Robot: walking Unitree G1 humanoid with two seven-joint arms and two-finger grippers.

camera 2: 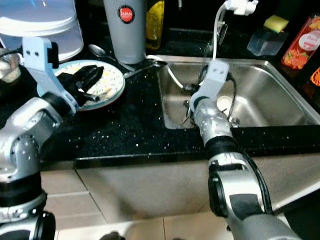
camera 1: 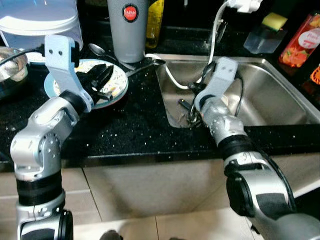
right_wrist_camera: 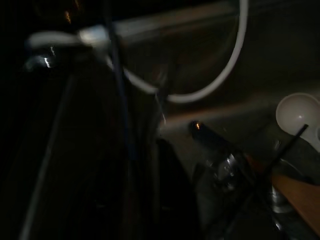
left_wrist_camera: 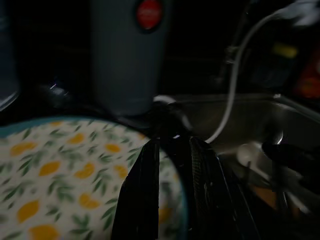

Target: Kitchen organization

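A lemon-patterned plate (camera 1: 119, 80) with a blue rim lies on the black counter (camera 1: 130, 130) left of the sink. My left gripper (camera 1: 102, 82) hovers low over the plate's right side, its fingers (left_wrist_camera: 142, 195) open with a narrow gap and nothing seen between them. My right gripper (camera 1: 191, 111) reaches down into the steel sink (camera 1: 280, 100) at its left end, among several dark utensils (camera 1: 184, 106). Its wrist view is very dark and shows a white hose (right_wrist_camera: 220, 80), a white spoon bowl (right_wrist_camera: 297, 112) and a wooden handle (right_wrist_camera: 295, 192).
A grey tumbler (camera 1: 129, 30) with a red label stands behind the plate, with a spoon (camera 1: 97, 49) to its left and another utensil (camera 1: 145, 64) by its right side. A steel bowl (camera 1: 10, 65) and a white-lidded container (camera 1: 40, 22) stand at the far left. Bottles and a sponge tub (camera 1: 267, 32) line the back.
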